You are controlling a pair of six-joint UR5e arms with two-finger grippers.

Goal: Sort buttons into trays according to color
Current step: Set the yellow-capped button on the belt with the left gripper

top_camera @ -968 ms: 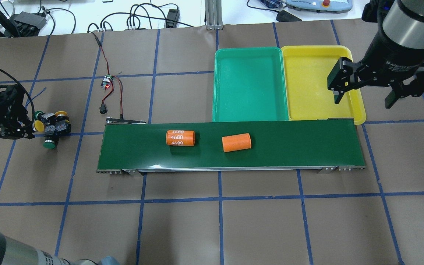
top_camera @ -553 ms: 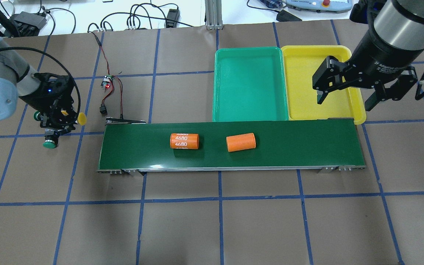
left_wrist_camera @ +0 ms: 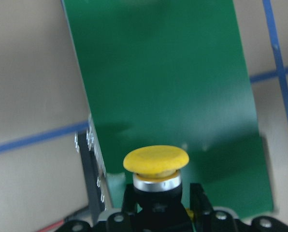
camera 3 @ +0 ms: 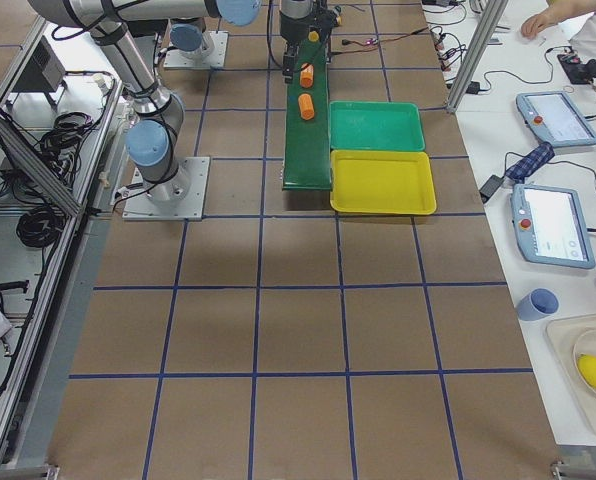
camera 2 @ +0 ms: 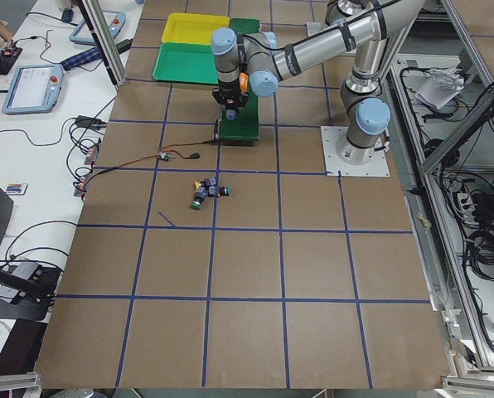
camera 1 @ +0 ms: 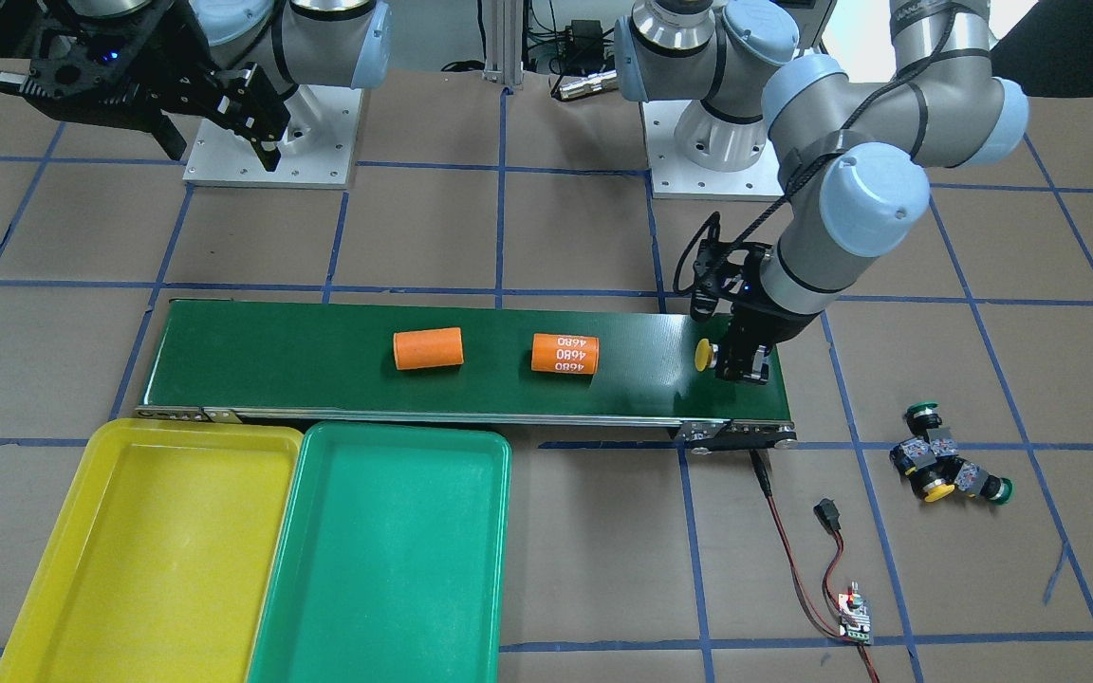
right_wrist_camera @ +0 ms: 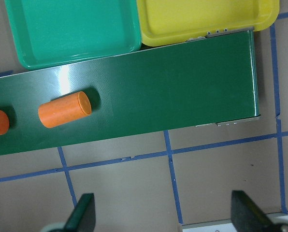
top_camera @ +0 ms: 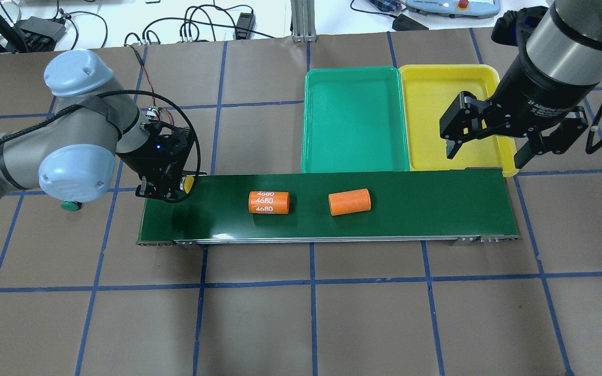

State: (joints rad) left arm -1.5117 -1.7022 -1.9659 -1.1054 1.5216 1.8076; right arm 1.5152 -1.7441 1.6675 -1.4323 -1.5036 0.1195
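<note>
Table (top_camera: pixel 259 324): brown, blue grid.
Left gripper (top_camera: pixel 171 187): pinching yellow button (top_camera: pixel 188 183), nine-o'clock end of belt (top_camera: pixel 437 209).
Right gripper (top_camera: pixel 486 150): spread high above table beside belt.

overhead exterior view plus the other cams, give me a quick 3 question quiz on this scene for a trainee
1. True or false: the left gripper grips a yellow button at the end of the conveyor belt.
2. How many loose buttons lie on the table? A) one B) three C) five
3. Short answer: is the right gripper open or shut?
Key: 1 true; 2 B; 3 open.
</note>
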